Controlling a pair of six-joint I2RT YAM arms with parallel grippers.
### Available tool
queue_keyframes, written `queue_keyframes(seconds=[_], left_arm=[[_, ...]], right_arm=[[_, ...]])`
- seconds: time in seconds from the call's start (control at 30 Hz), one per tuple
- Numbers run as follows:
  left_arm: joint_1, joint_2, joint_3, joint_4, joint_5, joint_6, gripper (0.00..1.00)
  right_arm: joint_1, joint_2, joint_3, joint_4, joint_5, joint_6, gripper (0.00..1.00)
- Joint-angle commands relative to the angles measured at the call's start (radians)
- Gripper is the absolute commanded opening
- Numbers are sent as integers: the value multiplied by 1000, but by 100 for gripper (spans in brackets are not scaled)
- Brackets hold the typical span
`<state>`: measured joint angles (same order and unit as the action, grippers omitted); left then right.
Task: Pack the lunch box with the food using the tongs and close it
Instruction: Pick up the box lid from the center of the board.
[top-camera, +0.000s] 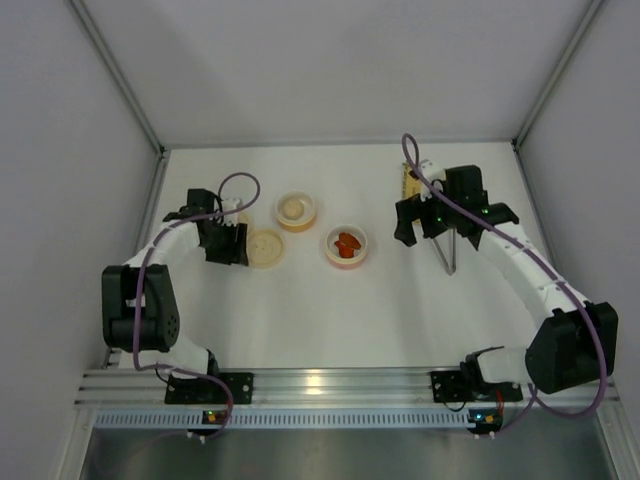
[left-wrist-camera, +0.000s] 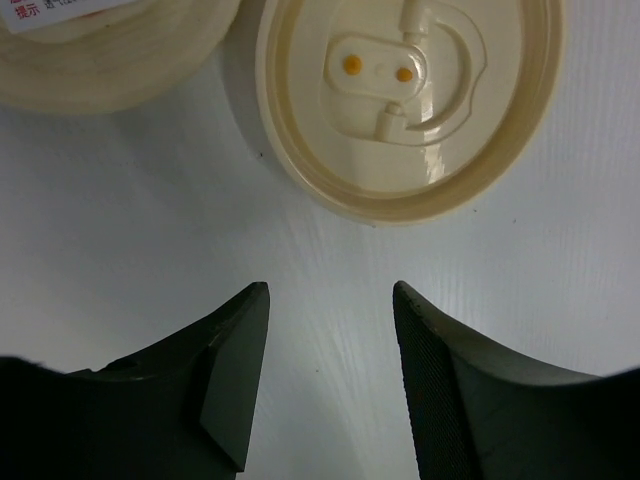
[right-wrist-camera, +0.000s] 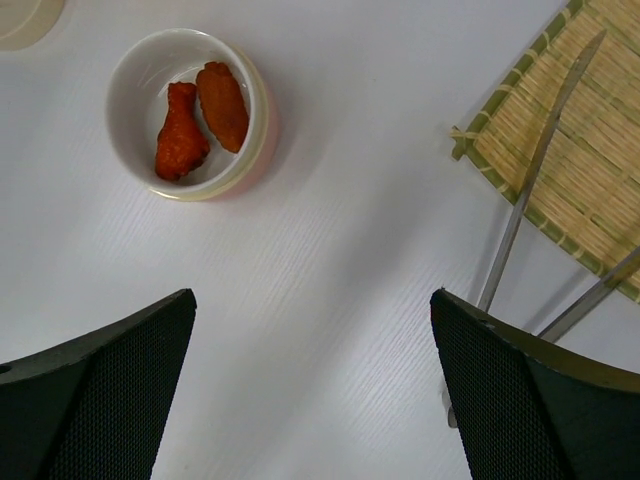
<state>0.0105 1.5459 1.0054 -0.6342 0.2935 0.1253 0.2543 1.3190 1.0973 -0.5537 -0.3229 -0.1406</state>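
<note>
The tongs (top-camera: 449, 255) lie on the table, their thin silver arms (right-wrist-camera: 520, 210) reaching onto the bamboo mat (right-wrist-camera: 580, 140). Two red-orange pieces of food (right-wrist-camera: 200, 115) sit in a small white bowl (top-camera: 346, 247). A second round cream tub (top-camera: 295, 211) holds something pale. The lunch box lid (left-wrist-camera: 410, 100) lies upturned on the table (top-camera: 265, 248). My left gripper (left-wrist-camera: 330, 290) is open just short of the lid, empty. My right gripper (right-wrist-camera: 312, 295) hangs wide open above bare table, the tongs beside its right finger (right-wrist-camera: 530, 400).
The bamboo mat (top-camera: 407, 180) lies at the back right, partly under my right arm. A second cream lid, with a label on it, lies close to the lid. Grey walls close off the table's back and sides.
</note>
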Motion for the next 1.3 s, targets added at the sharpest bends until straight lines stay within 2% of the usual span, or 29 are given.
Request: queue_keyframes(seconds=[0.0, 0.17, 0.23, 0.43, 0.53, 0.57, 0.73, 0.8, 0.97, 1.1, 1.2, 1.27], left_arm=[[-4, 71, 74, 50, -47, -90, 58], [-3, 176, 133, 62, -71, -157, 57], [-33, 201, 157, 64, -82, -171, 56], [-37, 278, 209, 56, -77, -225, 53], [-37, 309, 228, 38, -85, -236, 37], [-37, 316, 231, 33, -93, -237, 28], [-37, 290, 200, 5, -90, -234, 11], [-37, 301, 223, -37, -36, -222, 0], [-35, 246, 240, -194, 217, -135, 0], [-38, 198, 268, -315, 292, -56, 0], [-38, 180, 283, -395, 321, -20, 0], [-41, 171, 279, -420, 337, -7, 0]], right_arm=[[31, -12, 18, 3, -8, -43, 99], [49, -53, -11, -2, -18, -94, 99], [63, -73, -27, 9, -25, -125, 99], [132, -187, -117, 43, -18, -365, 99], [145, -222, -142, 46, -21, -444, 100], [152, -242, -143, 41, -31, -499, 99], [238, -196, -91, -15, -68, -678, 99], [289, -167, -54, -37, -50, -743, 99], [463, -44, 12, -25, 79, -915, 99], [549, 9, 27, 35, 130, -999, 97], [569, 14, 24, 86, 81, -1037, 97], [603, -27, -28, 123, 59, -1157, 95]])
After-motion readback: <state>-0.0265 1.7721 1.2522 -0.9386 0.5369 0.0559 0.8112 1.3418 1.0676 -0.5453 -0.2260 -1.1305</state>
